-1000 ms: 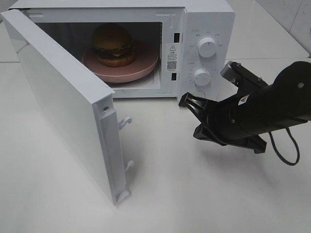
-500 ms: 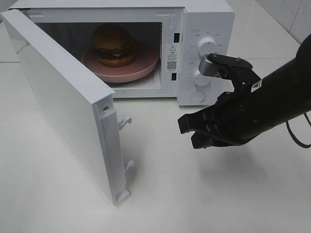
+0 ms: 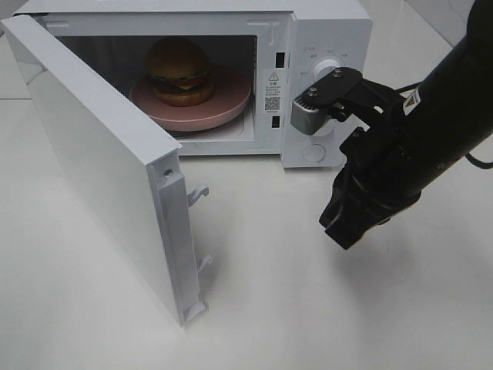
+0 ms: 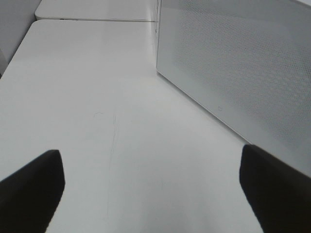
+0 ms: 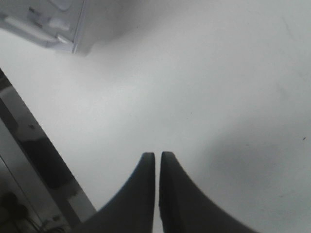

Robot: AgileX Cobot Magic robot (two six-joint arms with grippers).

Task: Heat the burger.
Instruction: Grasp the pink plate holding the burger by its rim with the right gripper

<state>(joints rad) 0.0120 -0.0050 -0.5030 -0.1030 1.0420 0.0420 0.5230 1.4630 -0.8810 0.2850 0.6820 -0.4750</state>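
Already inside microwave (image 3: 331, 23) for heating: burger (image 3: 179, 71) | door (image 3: 92, 162) open, awaiting closing | right gripper (image 5: 156, 158) pinched, empty | left gripper (image 4: 148, 154) spread, empty

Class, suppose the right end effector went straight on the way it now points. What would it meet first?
Most likely the white tabletop: the shut right end effector points down at it, with nothing visible between.
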